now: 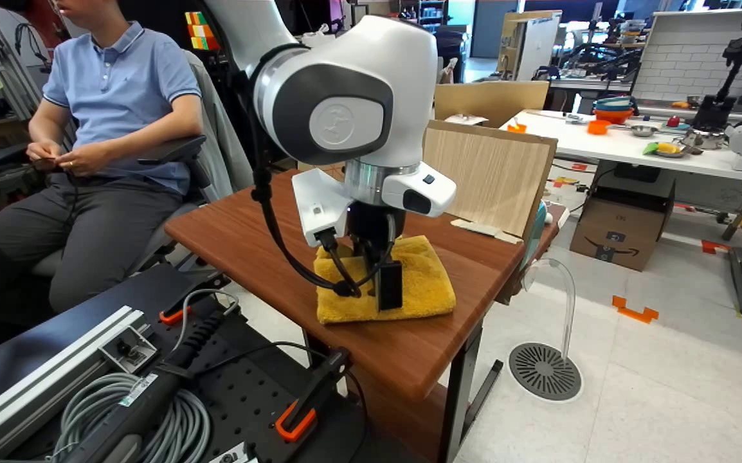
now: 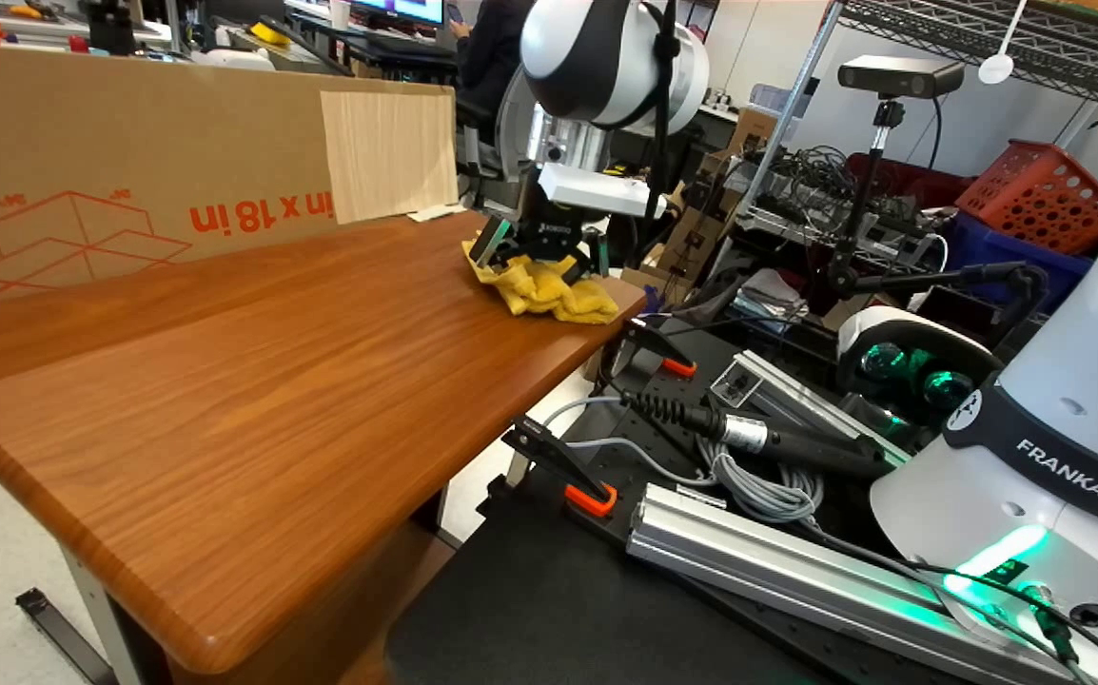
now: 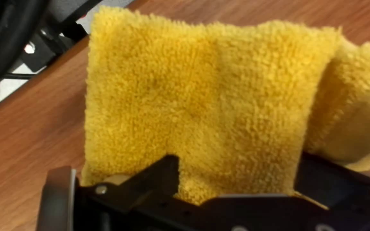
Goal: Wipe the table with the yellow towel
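A white robot arm [image 1: 403, 77] bends down over a wooden bench [image 2: 254, 409], its wrist vertical and its hand [image 2: 547, 257] pointed straight at a rumpled yellow towel [image 1: 424, 280]. A dark cable [image 1: 262, 184] loops beside the hand. The hand's jaws are spread wide, with one black finger [image 1: 389, 286] upright in front of the towel in an exterior view; whether the fingertips press on it cannot be told. The towel lies near a corner of the bench, just inside the edge facing a black platform [image 2: 511, 590], where two clamps [image 2: 591, 497] sit. From there a long run of wood stretches to the opposite end, flanked along the back by a cardboard wall [image 2: 254, 143] bearing a pale panel [image 2: 392, 157]. A man [image 1: 120, 90] in a blue shirt is seated nearby. In the background, a red crate [image 2: 1039, 195] sits atop a blue bin [image 2: 1010, 252], contents unreadable, while a white desk [image 1: 602, 149] carries stacked bowls [image 1: 614, 110] and a dish [image 1: 673, 155] with a yellow item [image 1: 668, 147] in it. A carton [image 1: 625, 222] stands under the desk.
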`<control>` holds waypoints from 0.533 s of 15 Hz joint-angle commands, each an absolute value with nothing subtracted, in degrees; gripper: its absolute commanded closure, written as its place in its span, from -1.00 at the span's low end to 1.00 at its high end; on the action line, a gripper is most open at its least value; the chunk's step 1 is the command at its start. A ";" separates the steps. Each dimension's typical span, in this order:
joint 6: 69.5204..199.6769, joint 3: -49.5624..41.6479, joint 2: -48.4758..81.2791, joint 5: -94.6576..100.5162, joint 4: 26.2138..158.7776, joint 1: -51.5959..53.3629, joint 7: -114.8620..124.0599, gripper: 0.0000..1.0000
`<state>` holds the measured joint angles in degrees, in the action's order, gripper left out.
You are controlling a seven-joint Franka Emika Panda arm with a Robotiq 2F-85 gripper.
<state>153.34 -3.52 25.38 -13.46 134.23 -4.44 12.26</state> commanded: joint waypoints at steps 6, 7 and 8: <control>171.40 -5.42 29.43 -6.45 138.42 11.99 21.74 -1.00; 173.16 -6.38 29.78 -5.27 138.91 14.67 23.11 -1.00; 173.94 -7.51 29.84 -4.32 139.33 17.28 24.43 -1.00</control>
<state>168.50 -4.67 25.80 -7.32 138.20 10.07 19.91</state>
